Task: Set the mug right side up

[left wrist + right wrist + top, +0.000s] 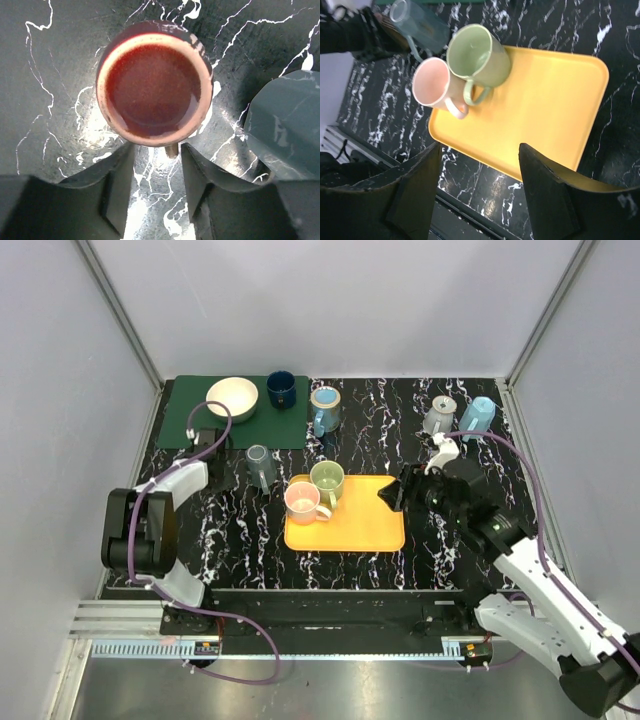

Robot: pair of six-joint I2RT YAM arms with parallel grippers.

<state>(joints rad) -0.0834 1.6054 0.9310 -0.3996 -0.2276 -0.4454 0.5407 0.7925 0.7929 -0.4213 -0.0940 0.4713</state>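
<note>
The left wrist view looks straight down onto a brown mug (155, 85) standing upside down on the black marble table (60, 75). Its short handle (171, 150) points toward my left gripper (157, 157), which is open, the handle just inside the gap and touched by neither finger. From above, the left gripper (208, 442) sits at the mat's front edge and hides that mug. My right gripper (393, 496) is open and empty, hovering over the right end of the yellow tray (370, 525); its fingers (415, 190) frame the tray's near edge.
A pink mug (303, 502) and a green mug (327, 480) stand upright on the tray. A grey-blue mug (260, 467) stands just right of the left gripper. A green mat (185, 415) holds a bowl (232, 398) and a dark blue mug (281, 390). Blue-grey (325, 410), grey (438, 418) and light blue (478, 414) mugs stand behind.
</note>
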